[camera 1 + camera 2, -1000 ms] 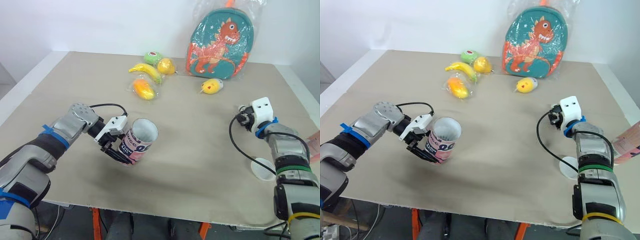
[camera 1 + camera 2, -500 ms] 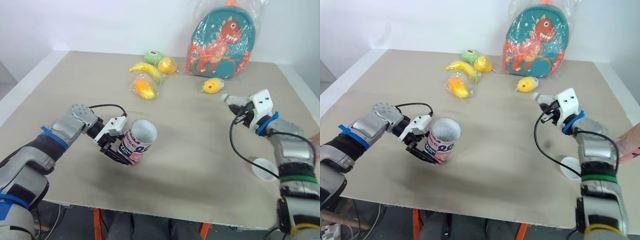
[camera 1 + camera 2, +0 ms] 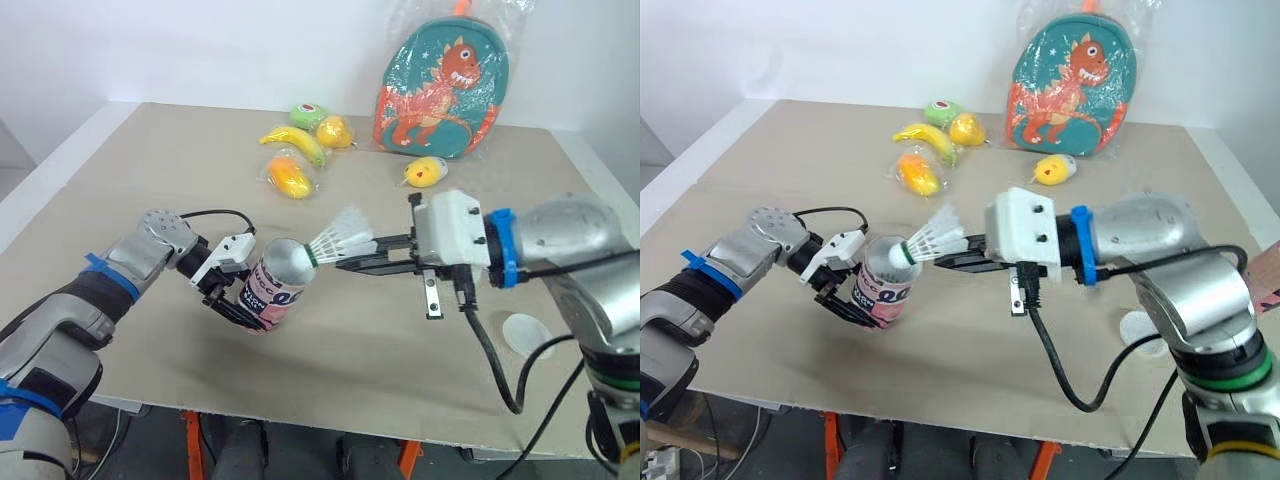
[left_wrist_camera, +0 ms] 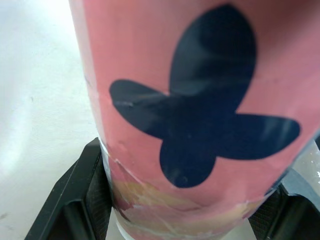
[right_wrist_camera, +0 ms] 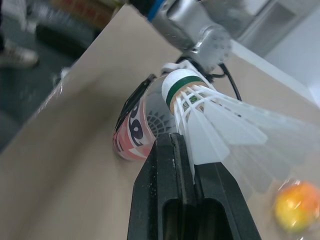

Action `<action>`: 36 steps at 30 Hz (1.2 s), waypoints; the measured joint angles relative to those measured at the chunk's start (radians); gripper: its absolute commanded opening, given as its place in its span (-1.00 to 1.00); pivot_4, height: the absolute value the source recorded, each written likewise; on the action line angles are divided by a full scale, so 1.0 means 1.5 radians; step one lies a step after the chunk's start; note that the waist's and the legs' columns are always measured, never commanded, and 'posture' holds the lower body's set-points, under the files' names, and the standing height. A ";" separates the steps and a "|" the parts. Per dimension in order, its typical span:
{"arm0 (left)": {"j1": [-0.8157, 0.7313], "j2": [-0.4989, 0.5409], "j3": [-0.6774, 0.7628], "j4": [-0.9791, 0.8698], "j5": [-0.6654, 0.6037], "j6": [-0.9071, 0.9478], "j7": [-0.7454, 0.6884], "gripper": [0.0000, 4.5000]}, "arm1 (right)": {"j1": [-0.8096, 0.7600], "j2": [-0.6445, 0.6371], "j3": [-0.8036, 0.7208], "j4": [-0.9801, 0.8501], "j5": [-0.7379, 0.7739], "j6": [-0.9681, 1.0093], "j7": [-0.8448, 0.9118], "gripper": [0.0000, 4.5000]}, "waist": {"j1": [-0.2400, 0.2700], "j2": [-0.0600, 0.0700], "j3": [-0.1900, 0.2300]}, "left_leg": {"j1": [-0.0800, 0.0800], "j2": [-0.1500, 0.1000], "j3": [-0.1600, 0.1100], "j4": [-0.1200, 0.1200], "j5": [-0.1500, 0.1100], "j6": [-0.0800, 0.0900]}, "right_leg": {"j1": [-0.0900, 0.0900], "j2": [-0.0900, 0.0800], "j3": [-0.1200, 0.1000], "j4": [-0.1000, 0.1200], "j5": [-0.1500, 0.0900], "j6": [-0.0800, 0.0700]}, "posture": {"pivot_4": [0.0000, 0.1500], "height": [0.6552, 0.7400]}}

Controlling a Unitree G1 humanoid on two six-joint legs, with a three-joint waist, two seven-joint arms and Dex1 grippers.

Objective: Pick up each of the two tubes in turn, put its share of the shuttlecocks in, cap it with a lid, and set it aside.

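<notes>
My left gripper [image 3: 240,298] is clamped on the pink printed tube [image 3: 272,288], one black finger on each side of its lower body. I hold the tube just above the table [image 3: 400,340], in the near left part of the scene, tilted so its open mouth faces up and to the right.

My right gripper [image 3: 345,264] reaches in from the right. Its two fingers are pressed nearly together on the feather skirt of a white shuttlecock [image 3: 338,240]. The shuttlecock lies almost level, its white cork with the green band pointing left, right at the rim of the tube's mouth. The feathers fan out up and to the right, outside the tube.

A round white lid [image 3: 524,335] lies flat on the table at the near right, well apart from the tube. At the far side sit bagged toy fruits [image 3: 296,145] and a teal dinosaur backpack [image 3: 442,85].
</notes>
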State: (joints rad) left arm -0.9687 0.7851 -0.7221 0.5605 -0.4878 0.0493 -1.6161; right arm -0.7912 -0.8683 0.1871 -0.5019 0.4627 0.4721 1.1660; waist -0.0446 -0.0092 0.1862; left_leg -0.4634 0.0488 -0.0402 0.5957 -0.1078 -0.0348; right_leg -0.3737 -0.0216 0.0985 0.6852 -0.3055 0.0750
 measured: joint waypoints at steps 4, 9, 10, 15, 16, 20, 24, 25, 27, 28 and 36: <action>-0.004 -0.001 0.000 0.005 0.000 0.000 0.000 0.32 | -0.061 0.024 0.093 0.067 -0.088 -0.020 0.026 -0.98 | -0.001 0.000 0.000 | 0.000 0.000 0.000 -0.002 0.000 0.000 | -0.001 0.000 0.000 0.000 0.000 -0.001 | 1.00 1.00; -0.006 -0.002 0.000 0.005 -0.001 -0.001 0.000 0.32 | -0.099 0.045 0.128 0.104 -0.136 -0.040 0.047 -0.54 | -0.001 0.000 0.000 | -0.001 0.000 0.000 -0.003 0.000 0.000 | -0.002 0.001 0.000 0.000 0.000 -0.003 | 1.00 1.00; -0.006 -0.003 0.000 0.005 -0.001 -0.001 0.000 0.32 | -0.110 0.051 0.133 0.110 -0.142 -0.042 0.056 -0.45 | -0.001 0.000 0.000 | -0.001 0.000 0.000 -0.003 0.000 0.000 | -0.002 0.001 0.000 0.000 0.000 -0.003 | 1.00 1.00; -0.007 -0.006 0.000 0.006 0.000 -0.001 0.000 0.32 | -0.121 0.090 0.127 0.105 -0.081 -0.015 0.090 0.19 | 0.000 0.000 0.000 | -0.001 0.000 -0.002 -0.003 0.000 0.000 | -0.002 0.001 -0.001 0.001 0.000 -0.003 | 1.00 1.00; -0.007 -0.006 0.000 0.006 0.000 -0.001 0.000 0.32 | -0.121 0.091 0.124 0.105 -0.075 -0.012 0.093 0.19 | 0.000 0.000 0.000 | -0.001 0.000 -0.002 -0.003 0.000 0.000 | -0.001 0.001 -0.001 0.001 0.000 -0.003 | 1.00 1.00; -0.007 -0.007 0.000 0.006 0.000 -0.003 0.000 0.32 | -0.121 0.094 0.038 0.107 0.020 0.048 0.095 0.19 | 0.000 0.000 0.000 | -0.001 0.000 -0.002 -0.002 0.000 0.000 | -0.001 0.001 -0.001 0.001 0.000 -0.003 | 1.00 1.00; -0.007 -0.007 0.000 0.008 0.001 -0.005 0.000 0.32 | -0.131 0.110 0.022 0.135 0.045 0.081 0.091 0.19 | -0.001 0.000 0.000 | -0.001 0.000 -0.003 -0.002 0.000 0.000 | -0.001 0.002 -0.001 0.001 0.000 -0.004 | 1.00 1.00; -0.007 -0.008 0.000 0.009 0.001 -0.006 0.000 0.32 | -0.138 0.119 0.025 0.146 0.045 0.088 0.090 -0.03 | -0.001 0.000 0.000 | -0.001 0.000 -0.003 -0.002 0.000 0.000 | -0.001 0.002 -0.001 0.001 0.000 -0.004 | 1.00 1.00; -0.007 -0.009 0.000 0.011 0.001 -0.007 0.000 0.32 | -0.153 0.131 0.039 0.167 0.033 0.090 0.087 -0.28 | -0.001 0.000 0.000 | -0.001 0.000 -0.003 -0.002 0.000 0.000 | -0.002 0.002 -0.001 0.002 0.000 -0.004 | 1.00 1.00; -0.009 -0.009 0.000 0.013 0.002 -0.007 0.000 0.32 | -0.170 0.141 0.060 0.188 0.014 0.086 0.092 -0.52 | -0.002 0.000 0.000 | -0.001 0.000 -0.002 -0.002 0.000 0.000 | -0.002 0.002 -0.001 0.002 0.000 -0.004 | 1.00 1.00; -0.010 -0.013 0.000 0.014 0.003 -0.014 0.000 0.32 | -0.215 0.176 0.187 0.266 -0.100 0.008 0.163 -0.99 | -0.001 0.000 0.000 | -0.001 0.000 -0.003 -0.002 0.000 0.000 | -0.002 0.002 -0.001 0.002 -0.001 -0.004 | 1.00 1.00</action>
State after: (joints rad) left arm -0.9841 0.7660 -0.7221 0.5819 -0.4828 0.0284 -1.6160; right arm -1.1136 -0.6046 0.4678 -0.1033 0.3126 0.4839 1.4111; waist -0.0457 -0.0095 0.1867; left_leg -0.4654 0.0486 -0.0444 0.5924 -0.1079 -0.0350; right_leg -0.3772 -0.0187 0.0969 0.6886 -0.3064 0.0693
